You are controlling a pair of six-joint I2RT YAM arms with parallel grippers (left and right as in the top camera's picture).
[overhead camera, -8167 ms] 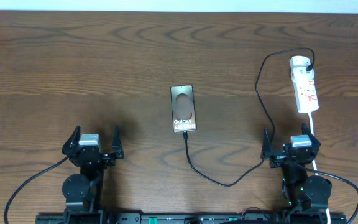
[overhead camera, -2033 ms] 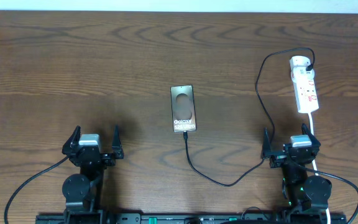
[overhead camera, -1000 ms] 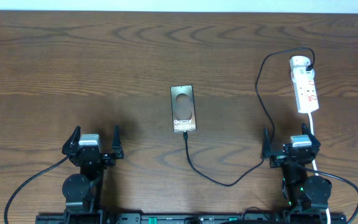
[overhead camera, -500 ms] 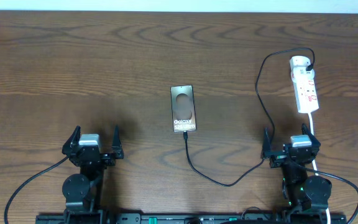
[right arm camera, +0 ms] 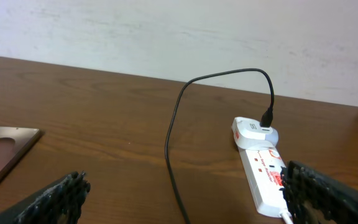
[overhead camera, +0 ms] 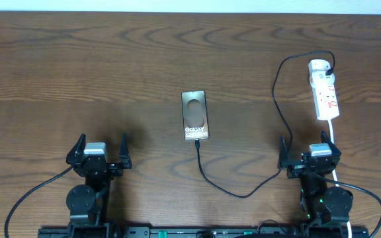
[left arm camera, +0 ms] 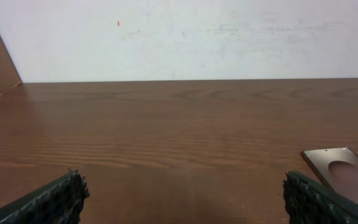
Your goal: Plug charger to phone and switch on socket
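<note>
The phone (overhead camera: 195,116) lies flat mid-table, lettering toward me; its corner shows in the left wrist view (left arm camera: 344,171) and the right wrist view (right arm camera: 5,152). The charger (overhead camera: 274,99), a thin black cable, ends at the phone's near edge, loops toward my right arm and rises to a black plug (right arm camera: 267,117) in the far end of the socket (overhead camera: 324,89). The white socket (right arm camera: 263,171) lies just ahead of my right gripper (overhead camera: 304,142), which is open and empty (right arm camera: 185,196). My left gripper (overhead camera: 102,142) is open and empty (left arm camera: 182,199), left of the phone.
The socket's white cord (overhead camera: 336,155) runs down past my right arm. A white wall (left arm camera: 185,37) borders the far table edge. Black arm cables (overhead camera: 32,192) trail by both bases at the near edge.
</note>
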